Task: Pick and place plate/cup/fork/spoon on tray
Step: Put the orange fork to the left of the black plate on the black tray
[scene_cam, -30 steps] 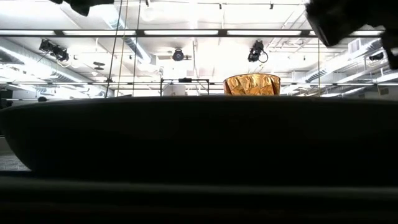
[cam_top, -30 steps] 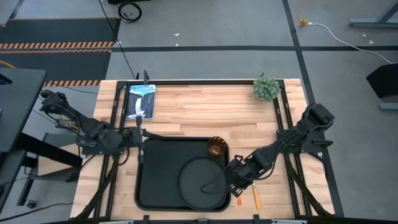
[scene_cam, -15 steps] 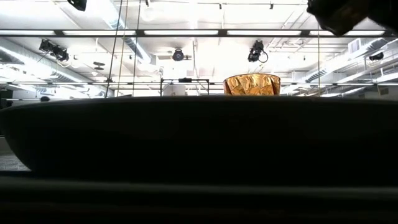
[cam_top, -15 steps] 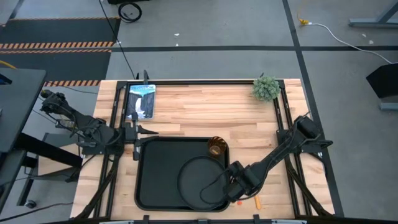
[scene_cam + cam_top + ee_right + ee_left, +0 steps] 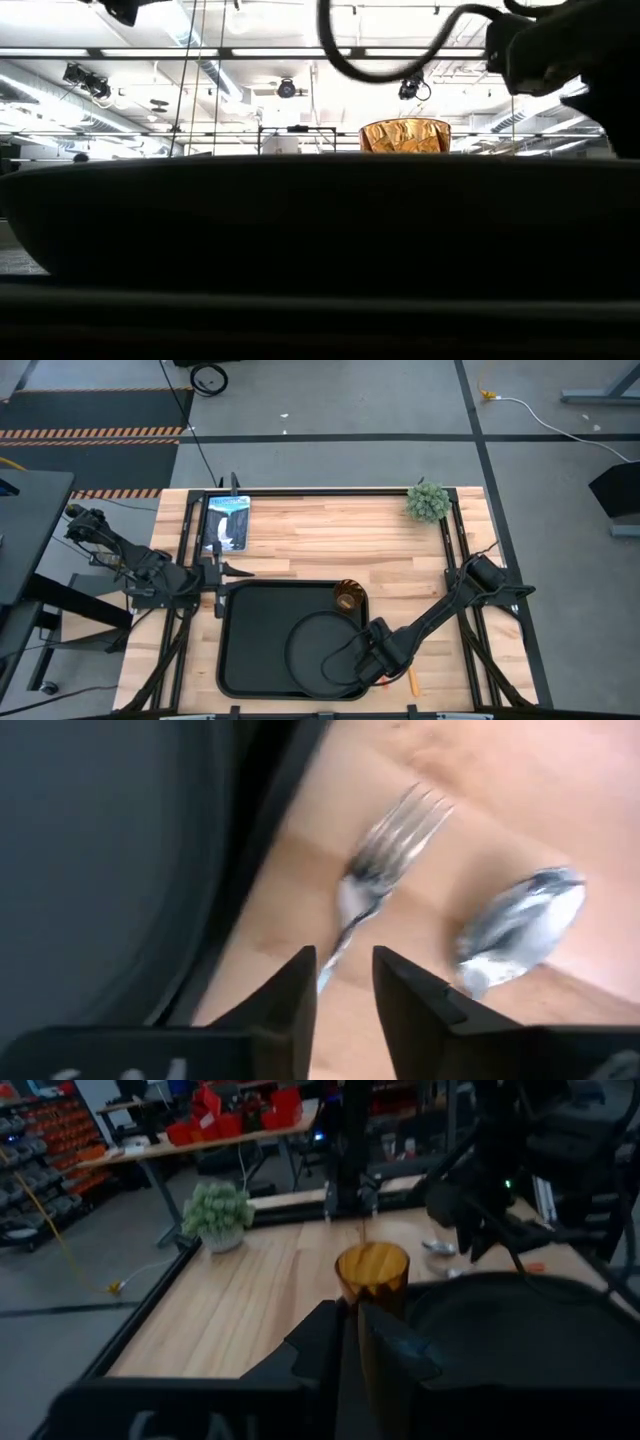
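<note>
The right gripper, fingers slightly spread, is hovering over the blurred silver-tined fork, its handle partly visible, lying beside the oval-bowled silver spoon just off the black rectangular tray.

An industrial workshop or robotics lab, judging by the open ceiling with exposed ducts, long strip lights and hanging cameras. Grey concrete floor with dark seams, orange-and-black hazard striping along a mat edge, and a loose yellow-tipped cable. Farther back, benches carrying red parts bins and shelving packed with small red-orange containers, all behind a wooden worktable framed in black metal rails.
</note>
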